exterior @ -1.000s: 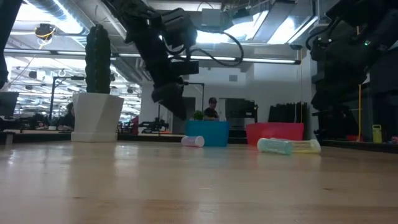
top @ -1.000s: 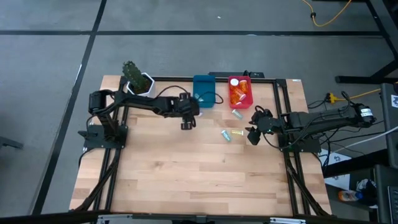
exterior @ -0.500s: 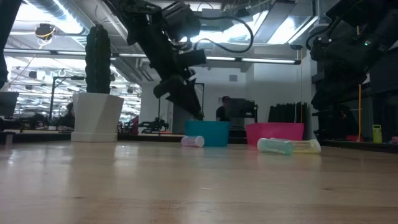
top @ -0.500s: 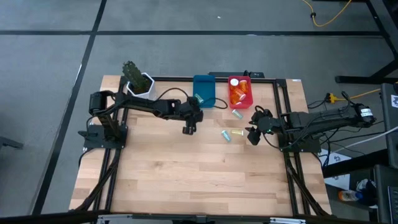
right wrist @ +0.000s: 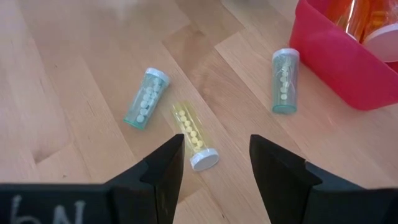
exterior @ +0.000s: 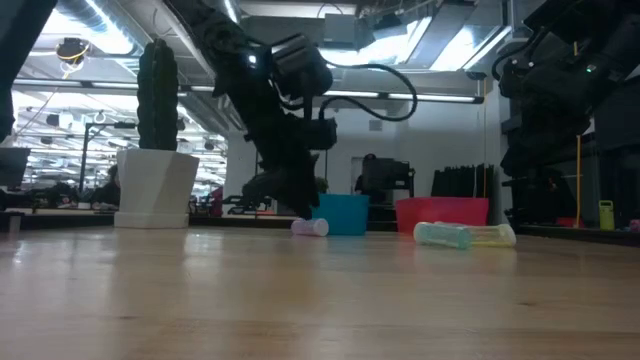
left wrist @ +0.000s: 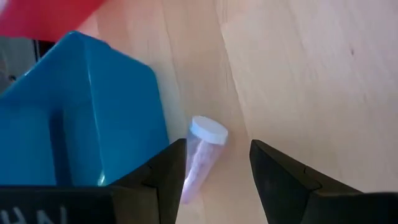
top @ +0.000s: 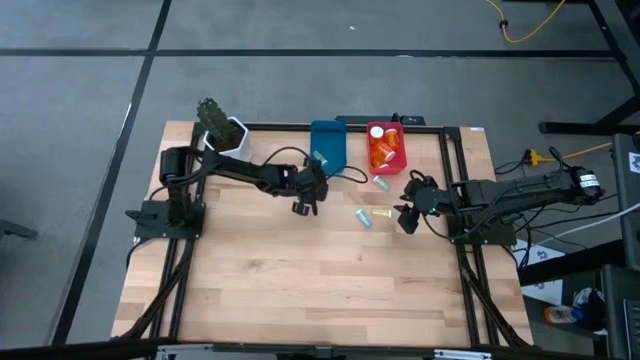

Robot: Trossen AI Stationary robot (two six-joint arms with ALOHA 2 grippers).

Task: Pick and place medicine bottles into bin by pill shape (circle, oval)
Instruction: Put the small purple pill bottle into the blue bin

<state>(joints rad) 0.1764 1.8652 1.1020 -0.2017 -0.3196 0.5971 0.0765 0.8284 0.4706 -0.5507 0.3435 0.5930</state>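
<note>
A purple vial (left wrist: 200,158) with a white cap lies on its side on the table beside the blue bin (left wrist: 93,124); the low view shows the vial (exterior: 310,227) too. My left gripper (left wrist: 217,149) slants down over it, open, one finger on either side of the vial and clear of it. The red bin (top: 386,147) holds orange bottles (top: 383,150). Two teal vials (right wrist: 146,98) (right wrist: 285,81) and a yellow vial (right wrist: 194,135) lie on the table in front of my right gripper (right wrist: 214,146), which waits open at the table's right.
A white plant pot (top: 222,130) with a cactus stands at the far left corner. The two bins stand side by side at the far edge. The near half of the wooden table (top: 300,290) is bare.
My left gripper has come down toward the purple vial beside the blue bin, rolling about its own axis as it sank. It has stayed open. The vials have not moved.
</note>
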